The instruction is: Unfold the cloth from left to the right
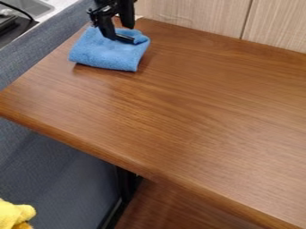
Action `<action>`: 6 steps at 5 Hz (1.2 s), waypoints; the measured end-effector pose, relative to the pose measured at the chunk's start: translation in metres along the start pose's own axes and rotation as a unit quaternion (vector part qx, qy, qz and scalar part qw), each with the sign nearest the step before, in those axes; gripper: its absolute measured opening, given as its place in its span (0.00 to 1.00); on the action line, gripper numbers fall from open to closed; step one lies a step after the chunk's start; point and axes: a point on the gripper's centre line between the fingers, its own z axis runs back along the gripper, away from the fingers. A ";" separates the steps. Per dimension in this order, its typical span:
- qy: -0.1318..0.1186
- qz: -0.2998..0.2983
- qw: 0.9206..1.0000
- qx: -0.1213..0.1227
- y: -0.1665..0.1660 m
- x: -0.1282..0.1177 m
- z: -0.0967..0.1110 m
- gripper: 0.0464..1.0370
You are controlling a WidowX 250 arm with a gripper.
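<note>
Hand: black two-finger robot hand [129,34], top left of view, hanging down over the blue cloth. Set wide, visible gap between the two fingers. The lower fingertip reaches down to the top of the cloth; can't tell how hard it presses, if at all. The other finger ends a bit farther back.
Cloth: blue, soft-looking fabric cloth [108,56], folded into a compact, roughly four-sided pad. Sits near the far left corner of the table, under the hand. Edge by the fingertip is raised and curled on the right side. Thin dark shadow along the near edge.
Table: brown wood-grain table [197,107] with a rounded near edge, carries the cloth.
Wall: pale wood-grain panels [185,13] behind the far edge, dark vertical seam between two of them.
Upholstery: blue-grey fabric [36,49] along the left side of the table, more of it below.
Leg: black table support [126,183] under the near edge. Brown wood-grain surface [173,210] lower down, beside it.
Corners: grey metal sink [39,6] top left, partly cut off. Fuzzy yellow item [12,214] bottom left, can't tell what it is.
</note>
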 end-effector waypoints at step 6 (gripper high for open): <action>-0.009 0.037 0.999 0.027 0.008 0.002 -0.012 0.63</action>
